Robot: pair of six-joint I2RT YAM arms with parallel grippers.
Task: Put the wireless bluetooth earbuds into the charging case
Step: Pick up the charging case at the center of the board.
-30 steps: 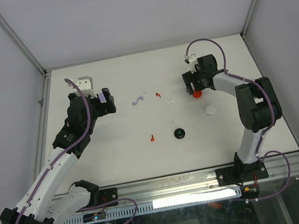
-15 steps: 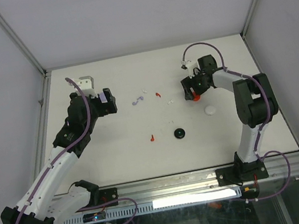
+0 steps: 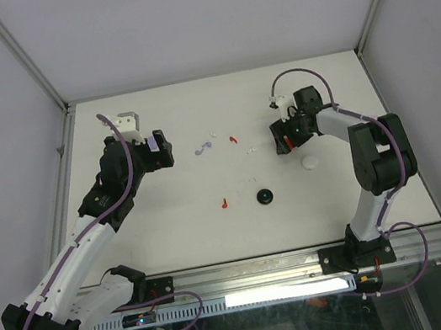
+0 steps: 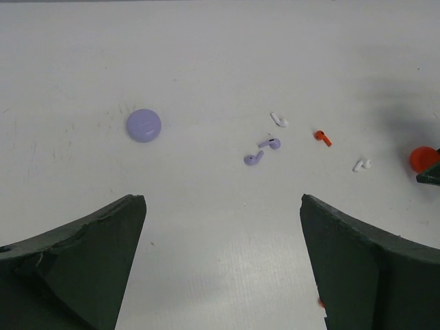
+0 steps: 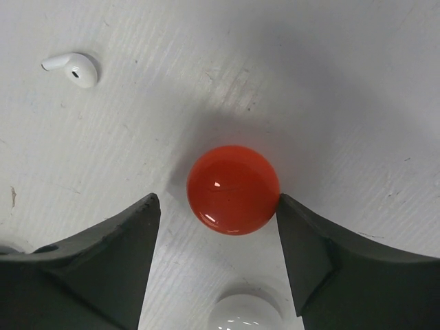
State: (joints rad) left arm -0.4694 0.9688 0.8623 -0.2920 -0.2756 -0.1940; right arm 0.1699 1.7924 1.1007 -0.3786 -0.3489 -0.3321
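My right gripper (image 3: 285,140) is open and low over the round red case (image 5: 234,190). Its jaws stand either side of the case and the right finger (image 5: 309,240) touches the rim. A white earbud (image 5: 74,67) lies beyond it. My left gripper (image 3: 159,150) is open and empty above the table, also seen in the left wrist view (image 4: 221,203). Ahead of it lie two lavender earbuds (image 4: 261,151), a red earbud (image 4: 322,137), two white earbuds (image 4: 278,119) and the lavender case (image 4: 144,126). Another red earbud (image 3: 224,204) lies mid-table.
A white case (image 3: 310,161) sits just near of the red one and shows at the bottom of the right wrist view (image 5: 245,317). A black case (image 3: 265,197) lies mid-table. The metal frame rail (image 3: 70,183) runs along the table's near side.
My right gripper has shifted slightly and now covers most of the red case in the top view. The left arm has not moved.
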